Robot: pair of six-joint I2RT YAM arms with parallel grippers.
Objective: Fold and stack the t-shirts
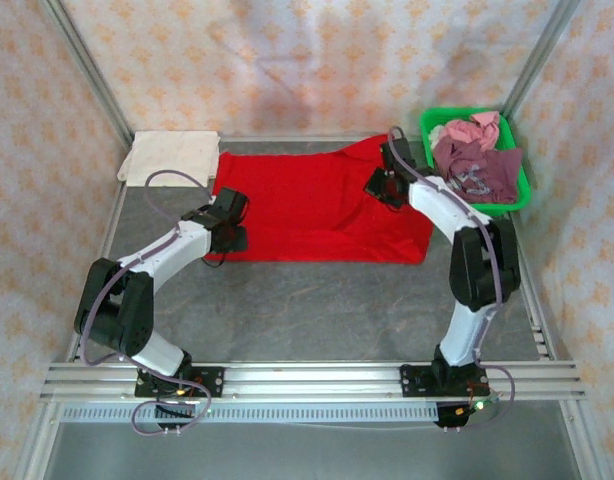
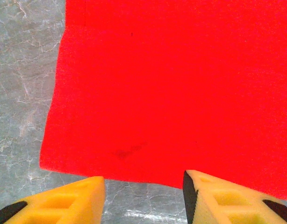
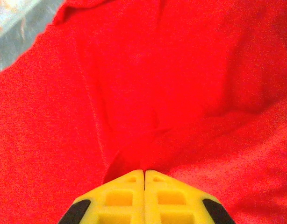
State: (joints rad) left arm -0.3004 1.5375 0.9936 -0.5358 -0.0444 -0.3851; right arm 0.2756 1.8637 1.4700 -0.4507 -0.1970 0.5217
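Note:
A bright red t-shirt (image 1: 307, 205) lies spread across the back half of the table, with wrinkles on its right part. My left gripper (image 1: 232, 228) hovers open at the shirt's left edge. In the left wrist view its yellow fingers (image 2: 82, 198) frame bare table just short of the red hem (image 2: 171, 84), with nothing between them. My right gripper (image 1: 385, 190) sits on the shirt's upper right part. In the right wrist view its jaws (image 3: 144, 171) are shut, pinching a raised fold of the red cloth (image 3: 181, 70). A folded cream-white t-shirt (image 1: 172, 155) rests at the back left corner.
A green plastic basket (image 1: 524, 165) stands at the back right, holding a maroon t-shirt (image 1: 477, 168) and a pink one (image 1: 479, 128). The grey table (image 1: 317, 300) stretches between the red shirt and the arm bases. Patterned walls enclose the back and both sides.

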